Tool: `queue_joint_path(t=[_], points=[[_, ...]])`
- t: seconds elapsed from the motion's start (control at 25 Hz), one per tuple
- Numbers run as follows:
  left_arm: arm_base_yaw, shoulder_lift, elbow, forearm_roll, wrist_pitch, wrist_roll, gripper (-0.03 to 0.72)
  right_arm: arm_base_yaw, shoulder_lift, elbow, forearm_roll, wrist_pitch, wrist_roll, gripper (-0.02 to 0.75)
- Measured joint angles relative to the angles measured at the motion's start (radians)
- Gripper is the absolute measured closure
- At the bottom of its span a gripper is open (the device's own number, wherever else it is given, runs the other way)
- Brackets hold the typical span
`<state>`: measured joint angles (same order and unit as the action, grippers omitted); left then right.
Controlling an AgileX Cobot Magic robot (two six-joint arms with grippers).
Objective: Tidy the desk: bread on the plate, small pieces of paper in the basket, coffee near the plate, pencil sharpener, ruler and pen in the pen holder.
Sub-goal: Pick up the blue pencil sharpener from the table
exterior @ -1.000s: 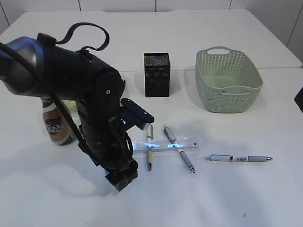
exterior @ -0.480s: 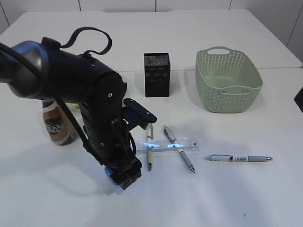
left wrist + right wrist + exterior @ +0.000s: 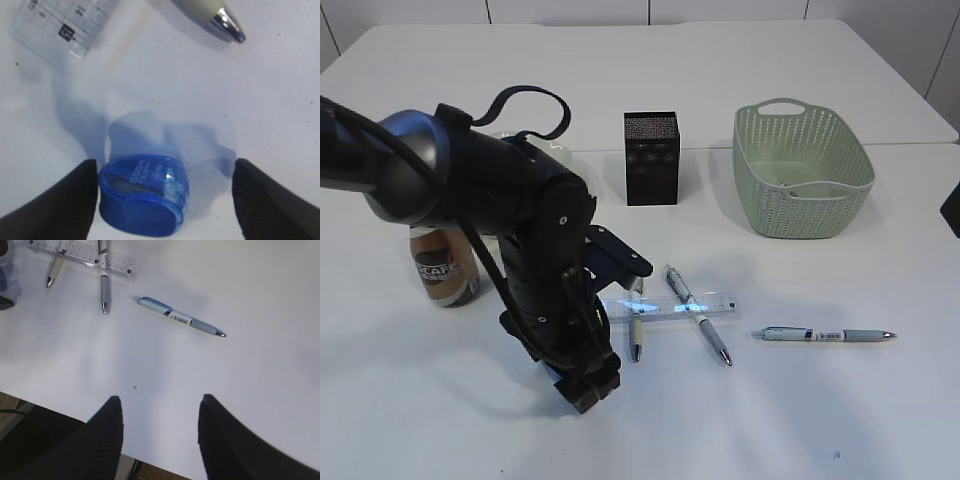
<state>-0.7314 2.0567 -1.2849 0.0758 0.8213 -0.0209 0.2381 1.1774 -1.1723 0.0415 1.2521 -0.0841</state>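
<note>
A blue pencil sharpener [image 3: 144, 192] lies on the white table between the jaws of my left gripper [image 3: 162, 200]. The gripper is open: the left jaw is at the sharpener's side and the right jaw stands apart. In the exterior view the left gripper [image 3: 586, 387] is low at the table, left of the clear ruler [image 3: 670, 306]. The ruler lies across two pens [image 3: 636, 325] [image 3: 698, 313]. A third pen [image 3: 828, 335] lies to the right. The black pen holder [image 3: 651, 157] stands at the back. My right gripper [image 3: 160, 435] is open and empty over the table's front edge.
A green basket [image 3: 803, 170] stands at the back right. A coffee bottle [image 3: 443, 265] stands at the left, partly behind my left arm. The arm hides most of the plate and the bread. The right wrist view shows the ruler [image 3: 85, 252] and the third pen [image 3: 180, 316].
My left arm has moved lower and slightly right, bringing the open gripper down to the table around the sharpener. Nothing else has moved.
</note>
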Motion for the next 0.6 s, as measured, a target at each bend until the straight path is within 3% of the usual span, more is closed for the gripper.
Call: queue_joint_path(t=[0.6], points=[[0.0, 0.0, 0.0, 0.0, -0.017, 0.0, 0.124, 0.0, 0.0, 0.0, 0.002, 0.0, 0.0, 0.344]])
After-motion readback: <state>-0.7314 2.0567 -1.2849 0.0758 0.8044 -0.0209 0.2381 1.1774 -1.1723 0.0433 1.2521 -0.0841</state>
